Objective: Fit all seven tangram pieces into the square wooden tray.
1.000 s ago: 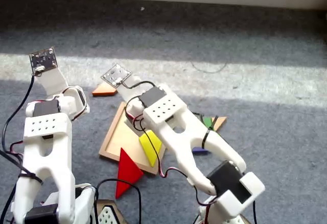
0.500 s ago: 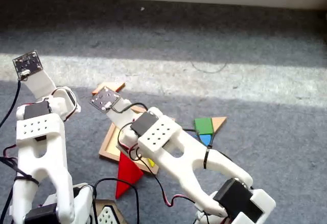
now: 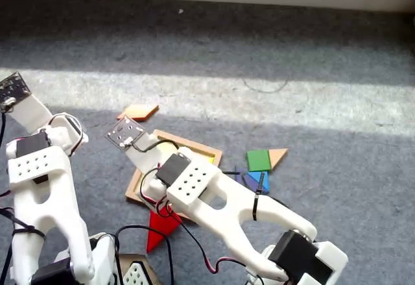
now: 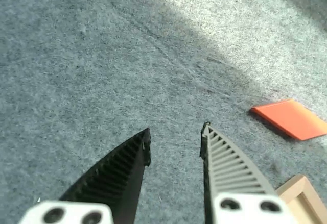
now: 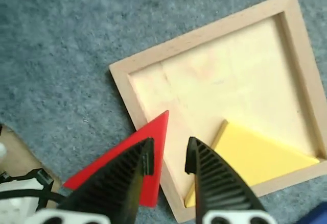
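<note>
Wooden tray [image 5: 199, 34] lies flat but at an angle on the grey carpet [image 3: 324, 71], and in the high view the right arm reaches across its near side. A yellow triangle [image 5: 255, 155] sits inside the tray, tucked into one corner against the rim. A red triangle [image 5: 153, 129] lies half in and half out: its point is over the tray floor, and its body crosses the rim onto the carpet.

The right claw [image 5: 169, 145] hangs directly above that red piece where it crosses the rim. Its jaws are parted only a little, with nothing between them. It looks to be clear of the wood, though contact is hard to judge from this angle.

The left claw [image 4: 175, 132] is over bare carpet, jaws spread wider and empty. An orange piece [image 4: 291, 119] lies flat well ahead of it, near a tray corner.

On the far side of the tray from the left arm, a green square [image 3: 259, 160], a blue piece [image 3: 254, 181] and a tan triangle [image 3: 279, 156] sit bunched together on the carpet.
</note>
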Available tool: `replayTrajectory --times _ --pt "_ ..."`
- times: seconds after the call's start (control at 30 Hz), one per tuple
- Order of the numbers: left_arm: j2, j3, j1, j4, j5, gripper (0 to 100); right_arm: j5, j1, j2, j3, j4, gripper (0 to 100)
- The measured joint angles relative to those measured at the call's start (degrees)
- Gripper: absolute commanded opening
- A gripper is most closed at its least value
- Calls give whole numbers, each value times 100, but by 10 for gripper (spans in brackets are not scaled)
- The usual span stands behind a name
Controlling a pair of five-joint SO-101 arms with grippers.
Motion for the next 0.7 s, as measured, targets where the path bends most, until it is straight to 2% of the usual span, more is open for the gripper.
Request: replayTrajectory --times 0.23,0.43,0.7 --pt "0 0 0 0 0 182 -193 -211 18 0 0 108" --pt "0 0 -62 -132 0 182 -448 -237 721 0 0 108" --pt "0 0 -53 -149 0 182 -475 -255 527 0 193 108"
